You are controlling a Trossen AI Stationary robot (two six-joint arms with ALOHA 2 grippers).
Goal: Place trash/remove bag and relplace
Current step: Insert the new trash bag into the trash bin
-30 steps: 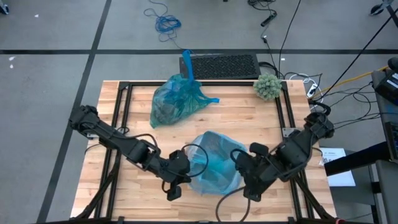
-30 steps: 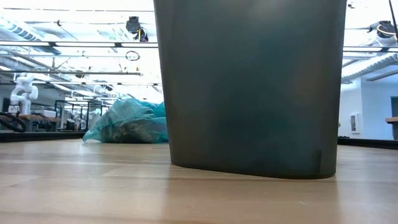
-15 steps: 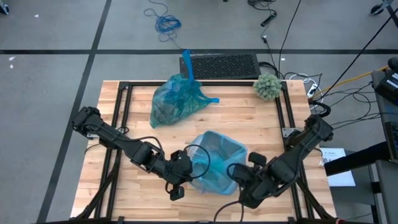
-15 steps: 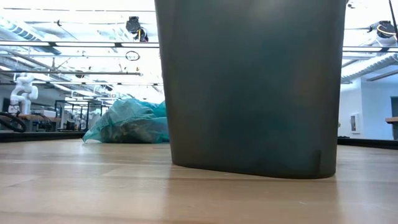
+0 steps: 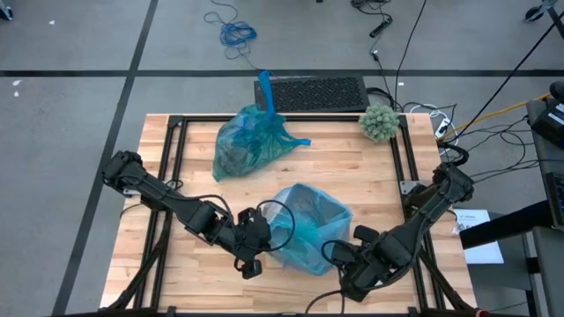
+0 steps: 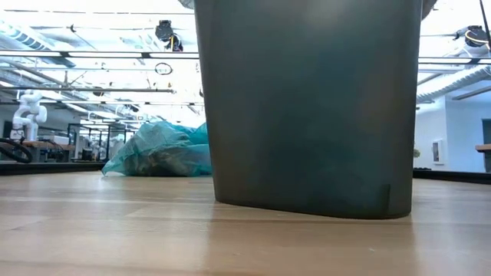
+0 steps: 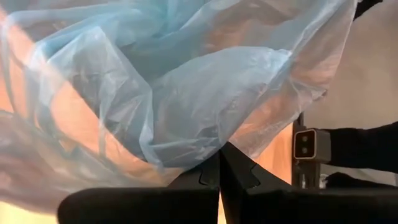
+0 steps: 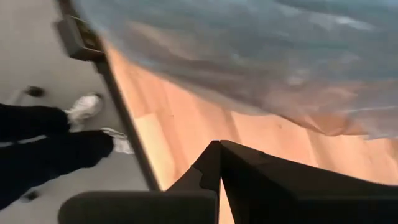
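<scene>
At the near edge of the table (image 5: 185,172), the right gripper (image 5: 345,280) is seen with its jaws pressed together on nothing, just beside the bin's fresh blue liner (image 5: 304,231). The left gripper (image 5: 249,264) is placed at the liner's other side, its jaws clamped on a fold of the film. The grey bin (image 6: 307,107) is stood upright between them. Farther back, the tied blue bag (image 5: 247,141) holding the trash is laid on the wood, with a fuzzy green ball (image 5: 380,122) at the far right corner.
</scene>
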